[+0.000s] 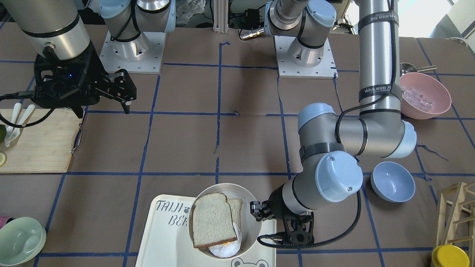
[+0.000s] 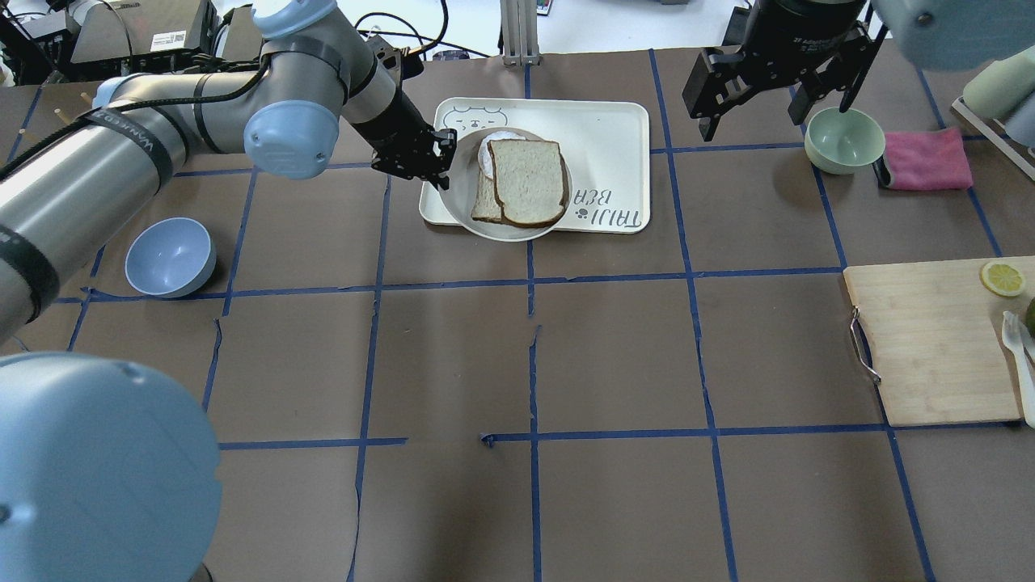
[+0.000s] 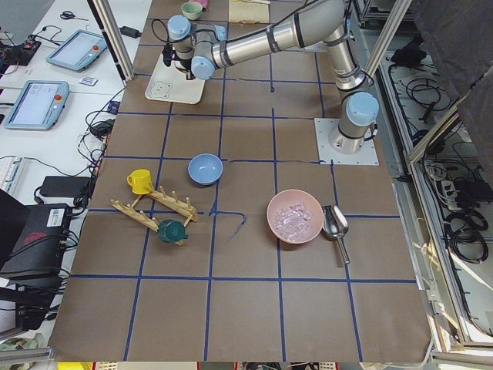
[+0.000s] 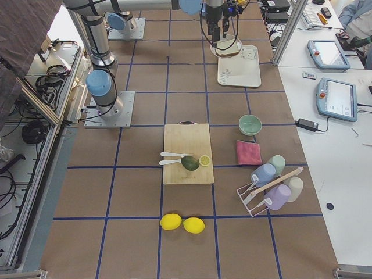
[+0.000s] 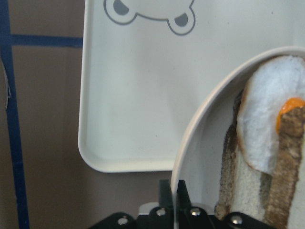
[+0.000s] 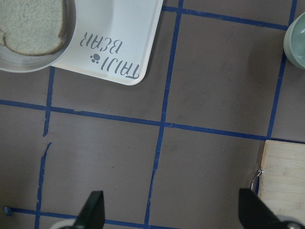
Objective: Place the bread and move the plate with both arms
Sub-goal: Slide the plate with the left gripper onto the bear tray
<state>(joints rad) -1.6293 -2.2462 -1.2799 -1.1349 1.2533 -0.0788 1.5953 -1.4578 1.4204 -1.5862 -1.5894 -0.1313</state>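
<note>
Cream plate (image 5: 202, 157) rim between left fingers (image 5: 165, 194)

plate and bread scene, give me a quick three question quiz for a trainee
1. Fill in: the left gripper grips the plate by its ____.
2. The bread lies: A) on the cutting board B) in the plate C) in the green bowl.
3. True or false: the right gripper is open, apart from the plate.
Key: 1 rim; 2 B; 3 true.
</note>
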